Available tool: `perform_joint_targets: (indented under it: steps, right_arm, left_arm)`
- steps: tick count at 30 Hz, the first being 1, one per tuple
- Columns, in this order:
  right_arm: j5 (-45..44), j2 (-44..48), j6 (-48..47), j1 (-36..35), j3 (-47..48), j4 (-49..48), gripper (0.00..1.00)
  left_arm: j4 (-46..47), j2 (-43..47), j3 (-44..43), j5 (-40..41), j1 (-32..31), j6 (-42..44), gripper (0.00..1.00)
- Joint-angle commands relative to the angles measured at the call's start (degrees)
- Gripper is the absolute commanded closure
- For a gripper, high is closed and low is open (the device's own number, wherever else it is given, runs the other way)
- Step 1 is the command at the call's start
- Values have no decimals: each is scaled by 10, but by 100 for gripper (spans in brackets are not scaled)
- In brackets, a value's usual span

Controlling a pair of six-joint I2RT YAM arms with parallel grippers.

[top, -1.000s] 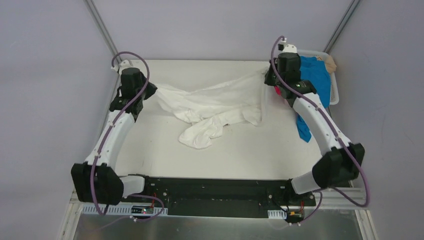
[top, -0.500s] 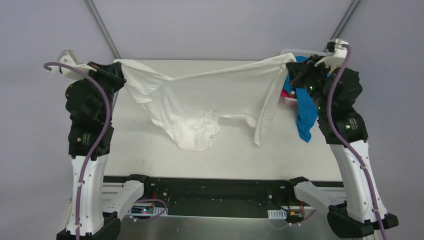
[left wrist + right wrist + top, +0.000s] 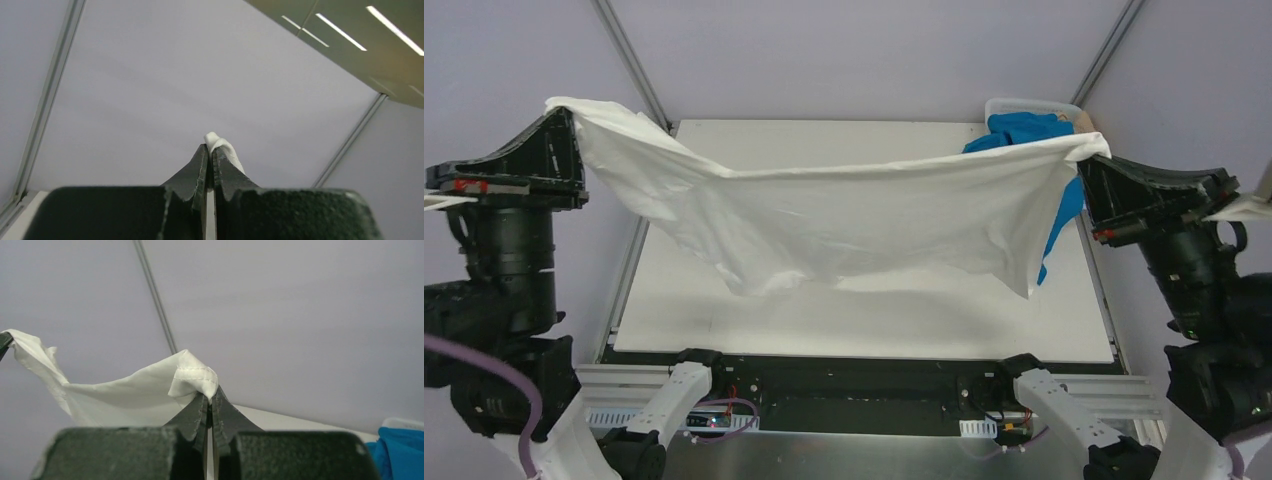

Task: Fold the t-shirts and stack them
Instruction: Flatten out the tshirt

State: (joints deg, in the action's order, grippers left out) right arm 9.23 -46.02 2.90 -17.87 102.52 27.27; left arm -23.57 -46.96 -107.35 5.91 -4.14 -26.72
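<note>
A white t-shirt (image 3: 844, 215) hangs stretched in the air above the table between both grippers, sagging in the middle; no print shows on this side. My left gripper (image 3: 559, 110) is shut on its left corner; a fold of white cloth (image 3: 220, 145) pokes out above the closed fingertips. My right gripper (image 3: 1092, 152) is shut on the right corner, with a hemmed corner (image 3: 192, 375) bunched over the fingertips. A bright blue t-shirt (image 3: 1029, 135) spills from the basket at the far right and also shows in the right wrist view (image 3: 397, 452). The pink tee is hidden; a bit of tan (image 3: 1084, 122) shows.
A white plastic basket (image 3: 1034, 105) stands at the table's far right corner. The white table top (image 3: 874, 310) lies beneath the hanging shirt. Grey walls and metal frame posts (image 3: 629, 60) surround the table.
Both arms have risen and spread apart, lifting the white shirt off the table. It went from a crumpled heap to a taut sheet hanging in the air.
</note>
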Motion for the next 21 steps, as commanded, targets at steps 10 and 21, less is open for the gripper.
perform_joint_targets:
  steps: [10,21]
  right_arm:
    - [-62,-36,-17,0,39,-7,100]
    - [-290,-194,-53,3,-146,-123,100]
  left_arm:
    - [-6,-117,-181,7,1,44,100]
    - [18,-405,-129,54,1,139,100]
